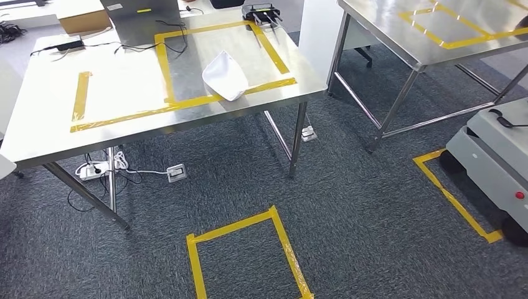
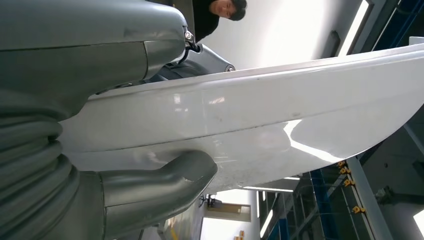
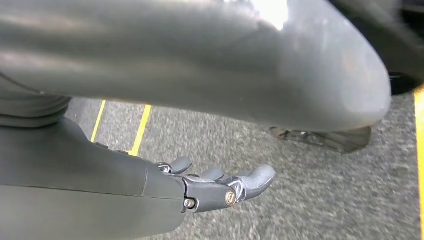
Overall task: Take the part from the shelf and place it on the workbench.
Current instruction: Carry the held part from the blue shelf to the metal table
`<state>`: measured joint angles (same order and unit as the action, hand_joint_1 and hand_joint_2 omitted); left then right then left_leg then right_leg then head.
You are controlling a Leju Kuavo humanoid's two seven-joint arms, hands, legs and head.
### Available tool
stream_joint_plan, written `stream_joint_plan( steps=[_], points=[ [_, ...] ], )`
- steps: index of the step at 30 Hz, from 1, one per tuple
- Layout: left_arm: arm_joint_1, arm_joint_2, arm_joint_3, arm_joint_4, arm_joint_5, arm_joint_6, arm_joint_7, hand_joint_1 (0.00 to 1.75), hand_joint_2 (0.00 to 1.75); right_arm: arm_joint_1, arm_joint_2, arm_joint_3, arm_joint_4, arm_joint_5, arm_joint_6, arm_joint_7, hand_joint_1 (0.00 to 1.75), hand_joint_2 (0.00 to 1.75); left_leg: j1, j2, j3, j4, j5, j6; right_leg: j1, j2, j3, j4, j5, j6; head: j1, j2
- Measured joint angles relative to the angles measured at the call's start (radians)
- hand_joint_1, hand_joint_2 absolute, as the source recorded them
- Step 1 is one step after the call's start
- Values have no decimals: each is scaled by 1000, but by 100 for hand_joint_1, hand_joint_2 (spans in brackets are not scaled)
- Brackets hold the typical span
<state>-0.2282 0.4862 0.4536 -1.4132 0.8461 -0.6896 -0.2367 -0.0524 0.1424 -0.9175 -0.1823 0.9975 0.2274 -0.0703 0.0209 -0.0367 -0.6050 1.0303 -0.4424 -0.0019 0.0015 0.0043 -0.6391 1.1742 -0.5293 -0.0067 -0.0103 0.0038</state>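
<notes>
Your left robot hand (image 2: 115,165) grips a glossy white curved plastic part (image 2: 280,120), its thick grey thumb pressed against the shell's underside and the darker fingers over its upper edge. Your right robot hand (image 3: 220,185) holds nothing, fingers loosely extended above the grey carpet (image 3: 310,200). Another white curved part (image 1: 225,76) lies on the steel bench (image 1: 50,124), across its yellow tape outline (image 1: 187,103).

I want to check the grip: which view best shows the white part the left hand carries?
The left wrist view: the white part spans it, gripped by the left hand. The head view shows another white part on the workbench.
</notes>
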Motion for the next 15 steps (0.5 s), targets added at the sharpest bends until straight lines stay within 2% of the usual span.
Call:
stream_joint_plan(
  steps=[1,2,3,6,9,15],
  points=[
    [1,0,0,-2,0,0,0,175,175,-1,-1,-1,0,-3,0,0,0,0,-1,-6,-1,2,-1,-4,1,5,30,-68,26,-4,0,0],
    [1,0,0,-3,-1,0,1,175,175,-2,-1,-1,0,-5,0,0,0,0,-3,-11,-2,3,-1,-9,1,8,51,-115,41,-7,0,0],
    [2,0,0,-4,-2,0,1,175,175,-3,-2,-1,0,-6,0,0,0,0,-5,-13,-3,4,-4,-10,1,10,59,-138,44,-7,0,0],
    [3,0,0,-5,-3,0,2,175,175,-3,-2,-2,0,-7,0,0,0,0,-6,-14,-3,1,-5,-8,1,7,58,-143,47,-6,-1,0],
    [2,0,0,-5,-7,0,2,175,175,-3,-2,-2,0,-9,0,2,0,0,-6,-13,2,-7,3,-18,2,8,57,-142,49,-13,-2,0],
    [-1,-1,0,-4,-20,0,0,175,175,-3,-2,-2,0,-6,0,10,0,0,-6,-13,4,-12,6,-27,3,9,56,-141,48,-18,-2,0]
  ],
)
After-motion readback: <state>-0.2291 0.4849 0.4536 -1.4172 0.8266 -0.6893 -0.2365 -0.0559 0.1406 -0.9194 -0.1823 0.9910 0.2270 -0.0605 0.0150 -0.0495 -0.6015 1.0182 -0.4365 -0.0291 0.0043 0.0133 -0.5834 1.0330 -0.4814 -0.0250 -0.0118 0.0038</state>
